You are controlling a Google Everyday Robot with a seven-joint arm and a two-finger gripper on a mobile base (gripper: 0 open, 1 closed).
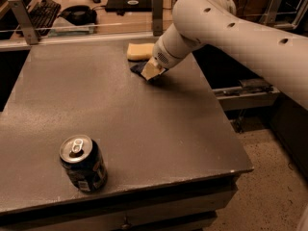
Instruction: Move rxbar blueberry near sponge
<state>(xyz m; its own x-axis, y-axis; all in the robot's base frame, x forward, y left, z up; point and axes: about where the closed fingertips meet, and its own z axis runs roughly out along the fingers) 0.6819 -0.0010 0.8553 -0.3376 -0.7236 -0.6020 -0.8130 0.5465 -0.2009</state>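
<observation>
The sponge (139, 51), a pale yellow foam block, lies at the far middle of the dark table (115, 124). Just in front of it, to its right, the rxbar blueberry (139, 69) shows as a dark navy sliver lying on the table, mostly hidden under my gripper. My gripper (150, 72) with cream fingers sits right over the bar, at the end of the white arm reaching in from the right.
A blue soda can (83, 163) stands near the front left of the table. Behind the table's far edge is a desk with a keyboard (42, 9), a headset and a laptop. The table's right edge drops to a speckled floor.
</observation>
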